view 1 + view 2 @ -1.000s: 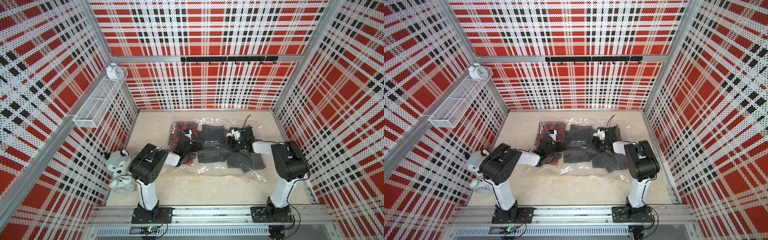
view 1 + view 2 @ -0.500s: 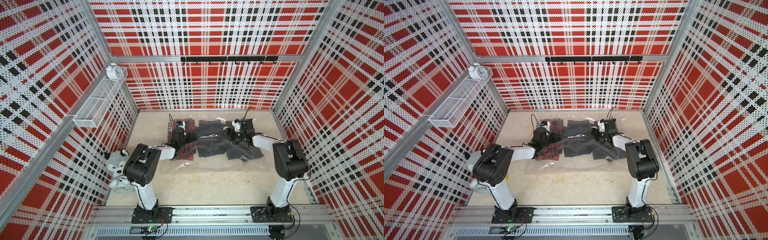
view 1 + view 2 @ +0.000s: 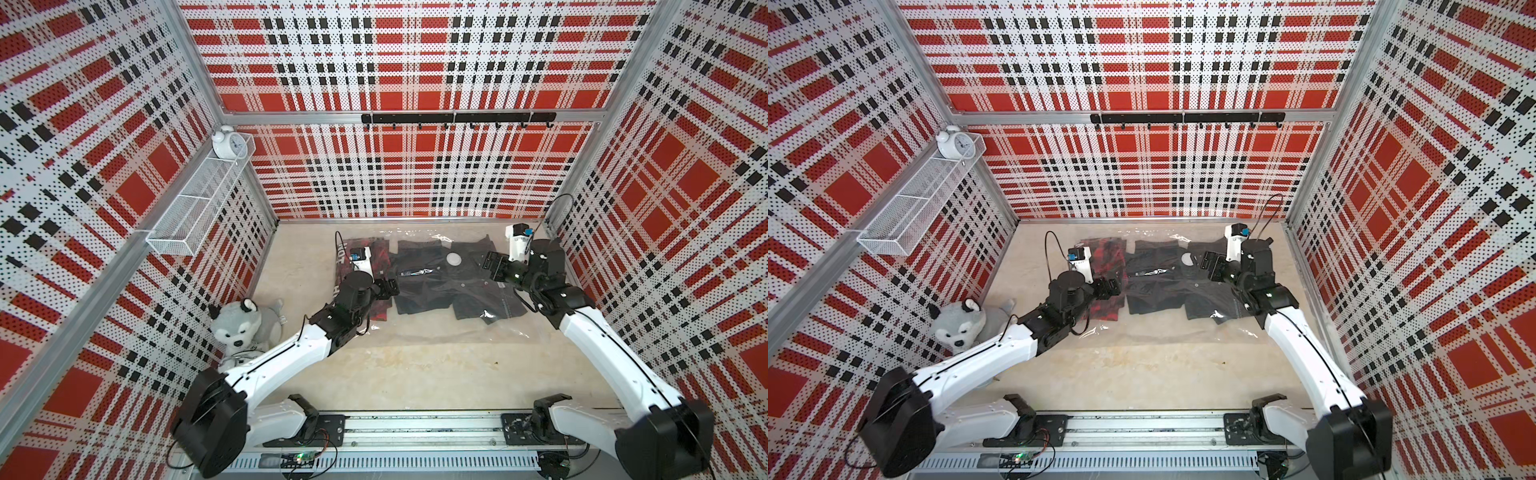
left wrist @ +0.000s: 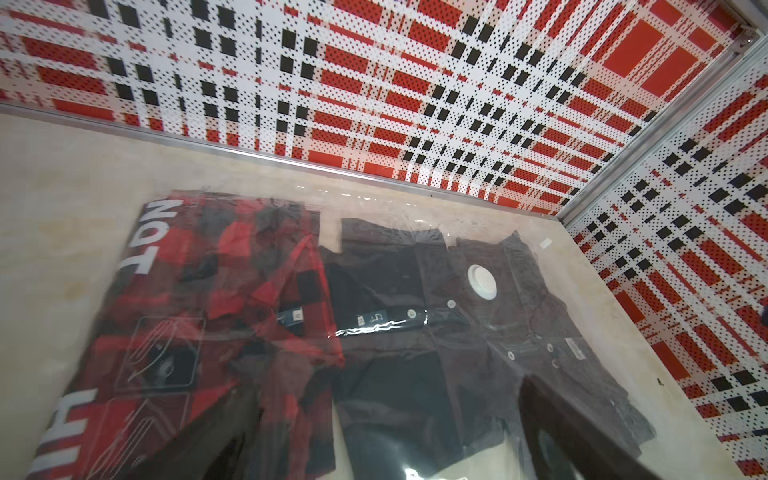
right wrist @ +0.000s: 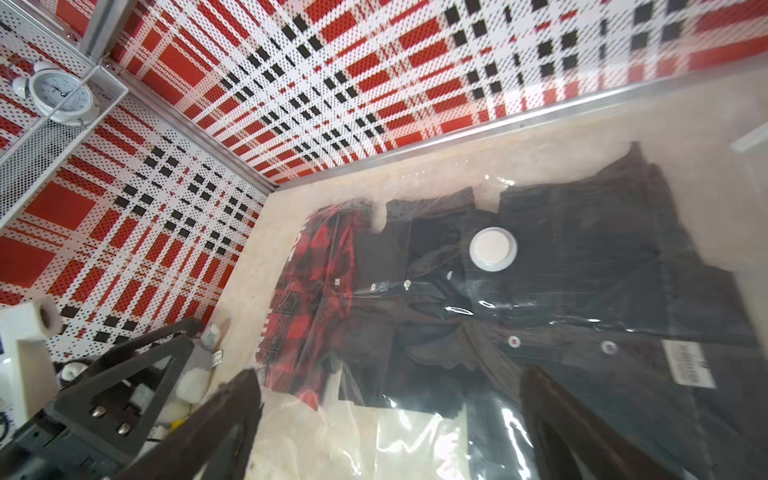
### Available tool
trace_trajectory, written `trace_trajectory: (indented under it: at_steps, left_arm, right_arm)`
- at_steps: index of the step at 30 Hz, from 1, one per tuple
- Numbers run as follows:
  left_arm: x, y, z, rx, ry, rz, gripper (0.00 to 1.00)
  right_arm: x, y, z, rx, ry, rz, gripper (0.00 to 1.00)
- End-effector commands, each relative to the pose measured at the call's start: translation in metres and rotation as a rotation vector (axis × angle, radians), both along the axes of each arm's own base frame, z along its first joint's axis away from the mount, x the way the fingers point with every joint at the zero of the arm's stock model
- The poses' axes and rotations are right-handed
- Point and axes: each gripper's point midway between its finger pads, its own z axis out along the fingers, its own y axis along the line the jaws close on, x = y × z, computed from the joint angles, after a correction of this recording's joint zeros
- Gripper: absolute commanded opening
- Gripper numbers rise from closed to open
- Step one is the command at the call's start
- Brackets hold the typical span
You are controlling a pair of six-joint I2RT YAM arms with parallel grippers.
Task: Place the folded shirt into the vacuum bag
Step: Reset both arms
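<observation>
In both top views the vacuum bag (image 3: 436, 330) lies flat on the table (image 3: 415, 374) toward the back wall, with its round white valve (image 3: 454, 259) facing up. Under the clear film lie a red plaid shirt (image 3: 376, 251) at the left end and dark shirts (image 3: 428, 286) filling the middle and right. The left tool (image 3: 388, 289) is raised high above where the red cloth meets the dark. The right tool (image 3: 494, 266) sits over the right-hand dark shirt, near the valve. Both have their fingers spread. Off to the left a plush husky (image 3: 243, 326) leans in the corner, and an alarm clock (image 3: 227, 143) stands on the wire shelf (image 3: 195, 212).

The left wrist view shows the red plaid shirt (image 4: 232, 291), with white lettering over it, touching the dark shirts (image 4: 395, 374) along one edge, all beneath glossy film. The valve (image 4: 482, 281) rests over the greyer shirt, and a small white clip (image 4: 545, 242) sits near the bag's far edge. The tool's dark fingers (image 4: 573, 432) stand wide apart with only cloth and film below them — nothing is pinched.

In the right wrist view the right tool's fingers (image 5: 552, 415) are likewise wide apart above the dark shirts (image 5: 582, 270), holding nothing. The valve (image 5: 493, 248) lies just ahead, with the red plaid shirt (image 5: 324, 299) beyond. These fingers are well over the film, not under it.
</observation>
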Motion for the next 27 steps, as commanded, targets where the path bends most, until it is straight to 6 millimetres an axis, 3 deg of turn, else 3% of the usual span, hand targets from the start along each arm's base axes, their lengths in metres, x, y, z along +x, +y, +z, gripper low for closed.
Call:
trace_trajectory:
  at_steps: [1, 4, 8, 13, 18, 21, 25, 27]
  left_arm:
    - [-0.025, 0.034, 0.007, 0.086, -0.034, 0.139, 0.98]
    - [-0.047, 0.052, 0.012, 0.071, -0.088, 0.204, 0.98]
    - [-0.060, 0.081, -0.001, 0.066, -0.133, 0.278, 0.99]
    - [-0.052, 0.125, -0.026, 0.125, -0.147, 0.341, 0.98]
    - [-0.036, 0.174, -0.053, 0.151, -0.118, 0.397, 0.98]
    - [-0.036, 0.190, -0.051, 0.177, -0.143, 0.426, 0.98]
    - [-0.041, 0.195, -0.046, 0.257, -0.246, 0.424, 0.98]
    - [-0.048, 0.210, -0.054, 0.227, -0.268, 0.489, 0.98]
  right_arm:
    - [-0.023, -0.033, 0.000, -0.132, -0.035, -0.114, 1.00]
    - [-0.043, -0.059, 0.010, -0.192, -0.115, -0.217, 1.00]
    - [-0.064, -0.089, 0.003, -0.273, -0.215, -0.337, 1.00]
    - [-0.078, -0.119, -0.015, -0.276, -0.360, -0.507, 1.00]
    - [-0.073, -0.127, -0.038, -0.274, -0.453, -0.573, 1.00]
    - [-0.065, -0.130, -0.054, -0.301, -0.488, -0.599, 1.00]
    - [-0.052, -0.137, -0.075, -0.351, -0.468, -0.631, 1.00]
    - [-0.046, -0.143, -0.086, -0.366, -0.446, -0.649, 1.00]
